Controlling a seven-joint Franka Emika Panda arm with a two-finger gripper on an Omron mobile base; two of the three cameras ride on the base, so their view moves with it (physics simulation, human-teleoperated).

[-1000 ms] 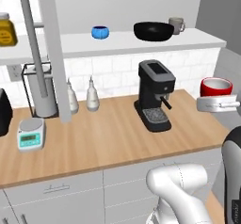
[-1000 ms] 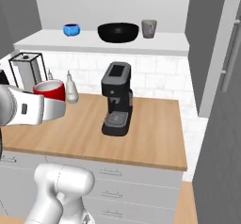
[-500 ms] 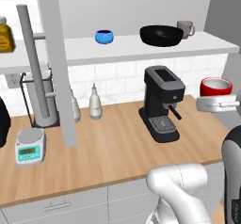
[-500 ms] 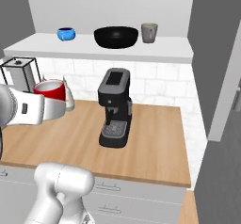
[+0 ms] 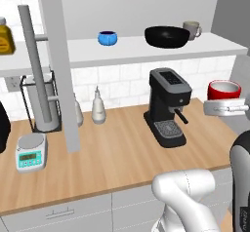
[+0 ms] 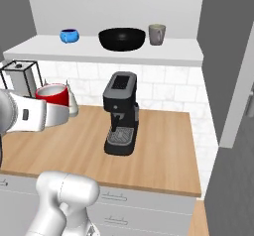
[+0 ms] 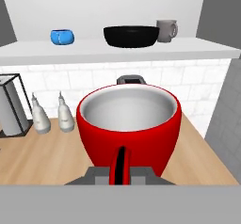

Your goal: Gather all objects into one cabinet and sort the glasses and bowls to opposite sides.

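My gripper (image 7: 120, 173) is shut on the handle of the glossy red cup (image 7: 128, 123), which I hold upright and empty above the counter. The same red cup (image 5: 223, 89) sits on the gripper (image 5: 226, 108) at the right edge of the left base view, and the red cup (image 6: 53, 94) with the gripper (image 6: 48, 112) shows at the left of the right base view. On the cabinet's white bottom board (image 5: 141, 48) stand the small blue bowl (image 5: 108, 37), the wide black bowl (image 5: 167, 36) and the grey-beige mug (image 5: 192, 29), left to right. They appear again as blue bowl (image 7: 62, 36), black bowl (image 7: 131, 36) and mug (image 7: 167, 29).
A black coffee machine (image 5: 168, 106) stands on the wooden counter (image 5: 112, 158) below the board. Two white spray bottles (image 7: 52, 114), a paper towel stand (image 5: 43, 94) and a small scale (image 5: 31, 151) lie to the left. A grey door panel (image 5: 61, 65) hangs open left of the bowls; another (image 6: 233, 66) on the right.
The whole picture has shifted, so the base has driven; the counter and cabinet now sit a little further right in the left base view. The red cup stays held the same way.
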